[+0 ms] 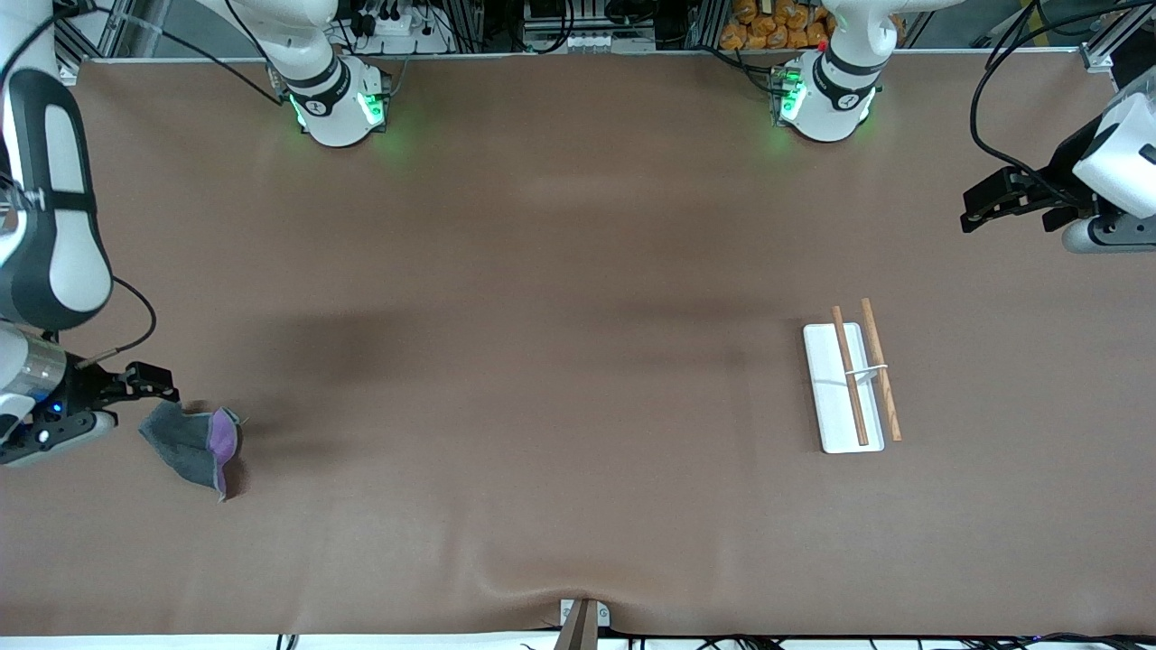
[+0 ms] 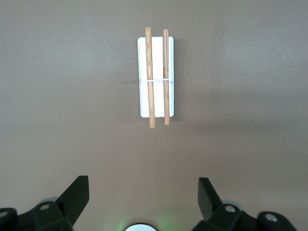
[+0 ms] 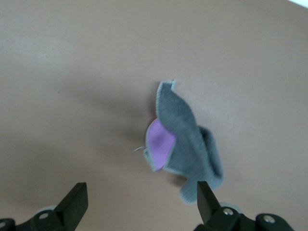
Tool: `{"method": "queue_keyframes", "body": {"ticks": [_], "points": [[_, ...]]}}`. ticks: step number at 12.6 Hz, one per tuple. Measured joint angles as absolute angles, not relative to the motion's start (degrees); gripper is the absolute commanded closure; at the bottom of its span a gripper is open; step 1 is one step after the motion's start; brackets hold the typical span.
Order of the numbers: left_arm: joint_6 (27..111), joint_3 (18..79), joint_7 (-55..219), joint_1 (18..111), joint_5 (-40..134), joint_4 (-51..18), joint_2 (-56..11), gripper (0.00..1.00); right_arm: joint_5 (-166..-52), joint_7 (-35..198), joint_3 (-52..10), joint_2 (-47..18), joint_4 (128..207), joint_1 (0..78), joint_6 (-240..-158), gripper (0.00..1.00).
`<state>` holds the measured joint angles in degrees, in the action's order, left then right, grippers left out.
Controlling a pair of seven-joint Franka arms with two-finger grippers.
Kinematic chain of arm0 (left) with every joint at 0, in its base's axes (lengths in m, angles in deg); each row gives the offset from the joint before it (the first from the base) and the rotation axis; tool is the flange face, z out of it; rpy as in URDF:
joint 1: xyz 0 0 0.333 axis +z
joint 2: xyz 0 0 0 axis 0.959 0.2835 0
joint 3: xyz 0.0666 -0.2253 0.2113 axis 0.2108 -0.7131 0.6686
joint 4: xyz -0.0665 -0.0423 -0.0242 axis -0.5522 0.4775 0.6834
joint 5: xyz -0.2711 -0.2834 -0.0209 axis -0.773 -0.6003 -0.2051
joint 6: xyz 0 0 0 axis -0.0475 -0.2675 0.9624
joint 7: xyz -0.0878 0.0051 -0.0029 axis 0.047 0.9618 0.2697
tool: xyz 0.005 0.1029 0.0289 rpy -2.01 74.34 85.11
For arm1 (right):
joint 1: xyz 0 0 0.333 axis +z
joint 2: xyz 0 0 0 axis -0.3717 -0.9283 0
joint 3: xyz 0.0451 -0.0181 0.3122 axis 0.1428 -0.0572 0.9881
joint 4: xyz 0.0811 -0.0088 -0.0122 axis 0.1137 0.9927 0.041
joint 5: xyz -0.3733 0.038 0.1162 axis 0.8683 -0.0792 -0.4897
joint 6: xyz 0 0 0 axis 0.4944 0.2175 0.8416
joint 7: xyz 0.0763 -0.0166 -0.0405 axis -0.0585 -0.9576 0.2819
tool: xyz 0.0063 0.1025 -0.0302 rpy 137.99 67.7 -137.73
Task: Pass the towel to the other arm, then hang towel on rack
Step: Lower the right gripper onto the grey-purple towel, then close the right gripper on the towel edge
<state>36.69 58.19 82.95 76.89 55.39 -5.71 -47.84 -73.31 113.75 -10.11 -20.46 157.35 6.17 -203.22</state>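
The towel (image 1: 190, 442) lies crumpled on the table at the right arm's end, dark grey with a purple fold showing. It also shows in the right wrist view (image 3: 185, 139). My right gripper (image 1: 163, 388) is open and empty, in the air above the table near the towel. The rack (image 1: 835, 397), a white tray with two brown rods and a white crosspiece, stands toward the left arm's end. My left gripper (image 1: 968, 209) is open and empty in the air near the table's end; the rack shows in its wrist view (image 2: 158, 96), past its jaws (image 2: 143, 199).
The brown table cover (image 1: 542, 361) spans the whole table. The two arm bases (image 1: 339, 104) (image 1: 826, 95) stand along the table edge farthest from the front camera. A small clamp (image 1: 582, 618) sits at the nearest edge.
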Motion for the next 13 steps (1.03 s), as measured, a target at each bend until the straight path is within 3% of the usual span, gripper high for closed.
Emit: {"method": "queue_keyframes", "body": {"ticks": [7,13], "points": [[36.7,58.2,83.0,76.9,55.4,-6.0,-47.7,0.00,-74.6,131.4,-10.1,-29.0,152.7,2.9,-205.7,0.00],[36.7,58.2,83.0,76.9,55.4,-5.8,-47.9,0.00,-75.4,143.3,-10.0,-32.4,152.4,2.7,-209.4,0.00]]}}
